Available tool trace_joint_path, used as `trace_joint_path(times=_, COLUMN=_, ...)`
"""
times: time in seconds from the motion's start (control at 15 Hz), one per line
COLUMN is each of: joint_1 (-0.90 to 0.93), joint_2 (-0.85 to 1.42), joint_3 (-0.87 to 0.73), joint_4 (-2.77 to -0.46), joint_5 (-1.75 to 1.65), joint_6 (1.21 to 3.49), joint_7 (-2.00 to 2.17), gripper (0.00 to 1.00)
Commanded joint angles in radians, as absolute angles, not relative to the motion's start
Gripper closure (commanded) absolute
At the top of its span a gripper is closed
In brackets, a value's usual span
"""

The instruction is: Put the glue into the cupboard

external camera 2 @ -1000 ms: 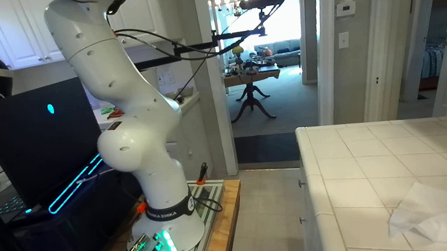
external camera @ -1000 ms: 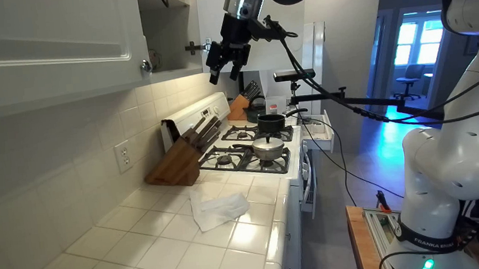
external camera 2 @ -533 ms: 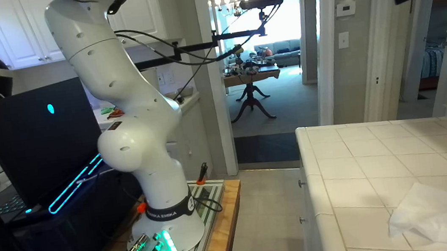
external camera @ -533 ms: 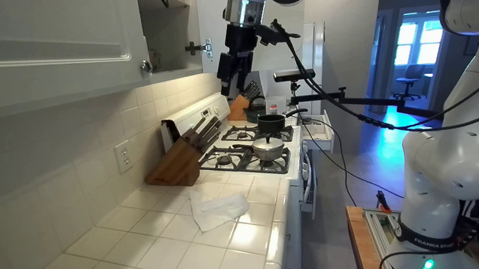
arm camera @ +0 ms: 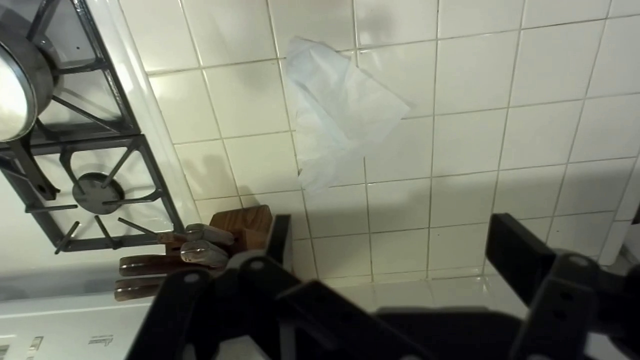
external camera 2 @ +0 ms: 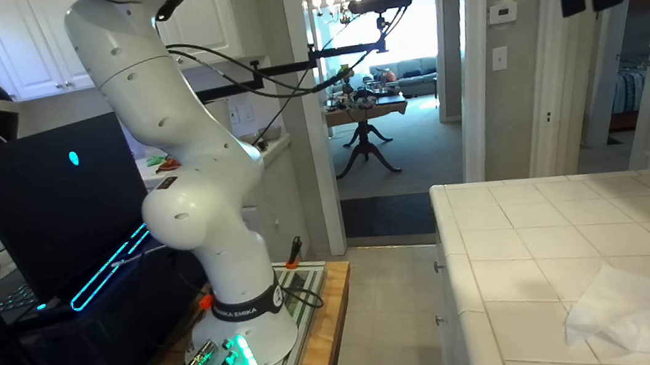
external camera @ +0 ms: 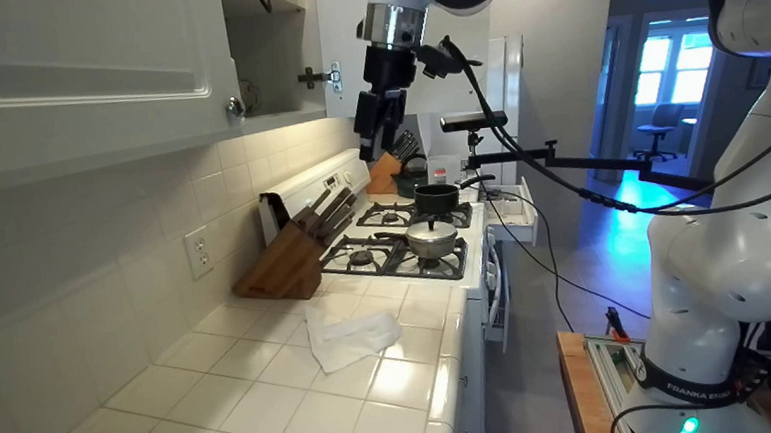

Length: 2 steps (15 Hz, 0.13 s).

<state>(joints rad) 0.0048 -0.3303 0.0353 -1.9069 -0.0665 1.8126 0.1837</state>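
The hand (external camera: 377, 145) has just dropped lower and swung to point down, spread wide with nothing in it. The open cupboard (external camera: 278, 53) is up to one side of it. I can't see the glue; I'd guess it's inside already or waiting to be fetched.

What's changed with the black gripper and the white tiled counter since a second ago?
In an exterior view, the black gripper has dropped, shifted left and turned. Its jaws stand open; nothing visibly taken hold of or let go. Unchanged: the crumpled white sheet on the white tiled counter, the dark brown wooden knife block, the silver lidded pot and the open white upper cabinet.
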Motion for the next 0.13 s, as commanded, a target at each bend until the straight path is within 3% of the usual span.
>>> trace_joint_path(times=0.0, joint_1=-0.001, joint_2=-0.329, joint_3=0.040, joint_4=-1.904, joint_5=-0.065, joint_6=1.810, joint_7=0.182, gripper=0.00)
trace_joint_path(times=0.07, joint_1=-0.001, joint_2=-0.329, joint_3=0.040, joint_4=-1.904, joint_5=-0.065, joint_6=1.810, joint_7=0.182, gripper=0.00)
